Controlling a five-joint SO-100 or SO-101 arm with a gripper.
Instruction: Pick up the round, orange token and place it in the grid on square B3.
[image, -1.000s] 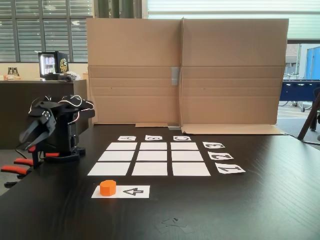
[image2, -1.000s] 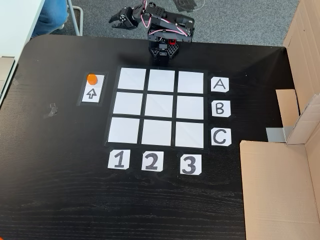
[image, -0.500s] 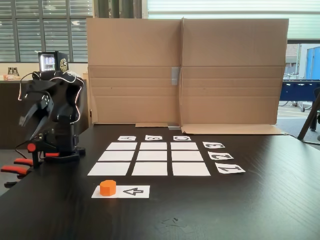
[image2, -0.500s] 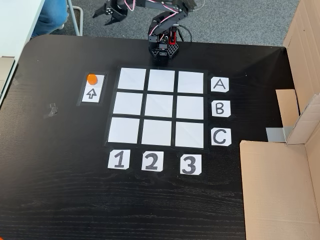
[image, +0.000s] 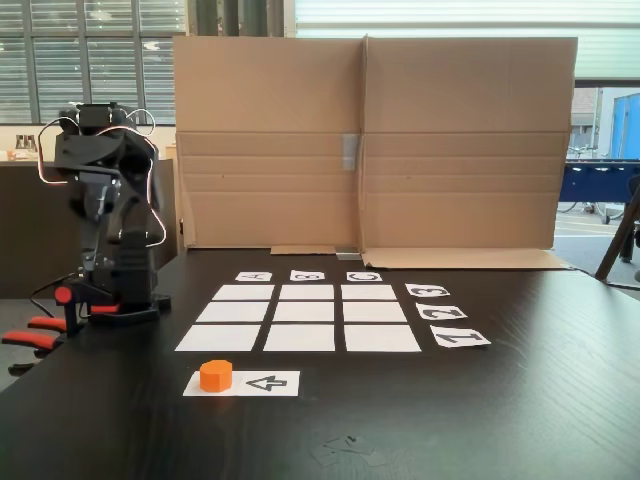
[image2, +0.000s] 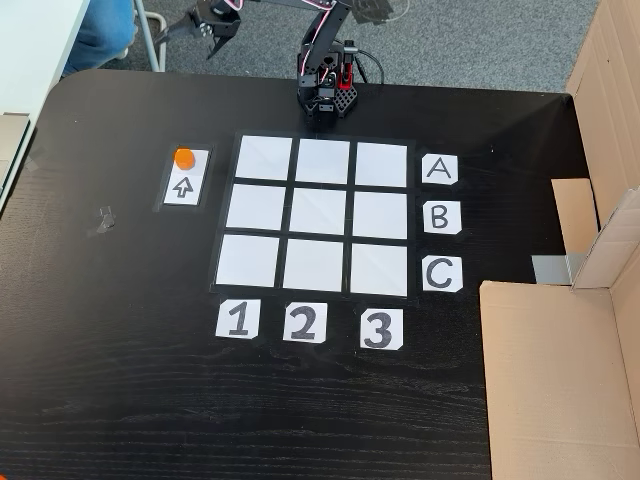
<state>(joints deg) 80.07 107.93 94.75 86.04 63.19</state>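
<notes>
Nothing done yet: my fingers (image2: 205, 22) hang spread and empty off the desk's (image2: 120, 380) far edge, the orange token (image2: 184, 158) well below them on the arrow strip (image2: 183, 185), square B3 (image2: 380, 215) bare, so grasp, carry and placement all remain.

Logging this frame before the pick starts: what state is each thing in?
token: resting on the arrow strip, untouched.
grid: all nine squares bare.
square B3: bare.
gripper: raised past the table's far edge, apparently open, holding nothing.
cardboard screen: standing upright behind the grid.
</notes>
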